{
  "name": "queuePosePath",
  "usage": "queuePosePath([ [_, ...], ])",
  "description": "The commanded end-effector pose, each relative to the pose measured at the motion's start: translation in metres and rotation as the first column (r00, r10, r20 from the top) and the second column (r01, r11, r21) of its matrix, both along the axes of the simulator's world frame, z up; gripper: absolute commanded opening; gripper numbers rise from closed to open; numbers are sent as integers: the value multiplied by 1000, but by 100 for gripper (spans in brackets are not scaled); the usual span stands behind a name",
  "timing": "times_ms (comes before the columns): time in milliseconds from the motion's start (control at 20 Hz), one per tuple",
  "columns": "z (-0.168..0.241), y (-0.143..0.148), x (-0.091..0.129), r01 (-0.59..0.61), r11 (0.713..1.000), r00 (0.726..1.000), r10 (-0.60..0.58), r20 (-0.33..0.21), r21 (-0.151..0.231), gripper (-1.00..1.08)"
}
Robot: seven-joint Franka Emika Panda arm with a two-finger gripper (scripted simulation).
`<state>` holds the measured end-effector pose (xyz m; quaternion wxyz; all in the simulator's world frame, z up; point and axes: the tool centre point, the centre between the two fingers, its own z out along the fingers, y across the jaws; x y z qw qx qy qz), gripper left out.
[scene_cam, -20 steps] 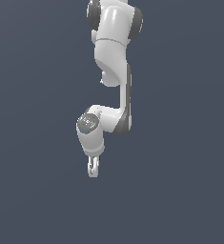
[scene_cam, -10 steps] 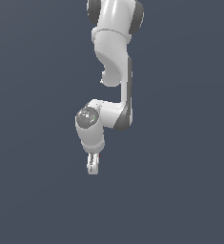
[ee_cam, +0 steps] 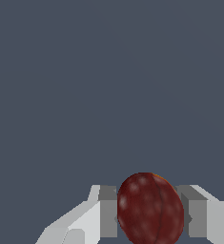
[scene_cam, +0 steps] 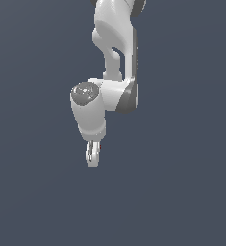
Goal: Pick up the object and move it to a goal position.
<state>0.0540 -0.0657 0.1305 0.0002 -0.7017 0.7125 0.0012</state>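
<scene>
1. The fingers [ee_cam: 108, 212] of the gripper [ee_cam: 151, 214] stand on either side of the dark red object [ee_cam: 150, 208], and their grey pads press against its two flanks, so the gripper is clamped on it at a narrow width.
2. In the wrist view the object is a roundish, slightly egg-shaped blob with a mottled, glossy skin and a faint seam curving down its face; it fills the whole gap between the fingers and bulges out past their tips.
3. One white finger body [ee_cam: 80, 224] slopes away from its grey pad on one side of the object, and the other finger [ee_cam: 206, 214] sits square on the opposite side.
4. Beyond the fingertips the wrist view shows only flat, even slate-grey background, with no surface edge or other thing to be made out.
5. In the exterior view the gripper [scene_cam: 92, 156] hangs pointing downward at the low end of the white arm [scene_cam: 112, 91], with the fingers close together.
6. The object [scene_cam: 98, 148] shows there only as a tiny reddish speck at the edge of the fingers, on the exterior view's right of them.
7. Around and below the fingers in that view lies the same plain grey background; whether the gripper is above any surface cannot be told.
</scene>
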Motion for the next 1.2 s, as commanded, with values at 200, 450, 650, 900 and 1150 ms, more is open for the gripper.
queuePosePath([
  [200,79,5,-5,2,1000,1000,-2,1,0,-100],
  [450,139,9,-9,2,1000,1000,-2,1,-1,-100],
  [650,186,12,-11,2,1000,1000,-2,1,-2,-100],
  [900,242,16,-13,2,1000,1000,-2,1,-3,-100],
  [1150,292,20,-14,1,1000,1000,-1,1,-3,-100],
])
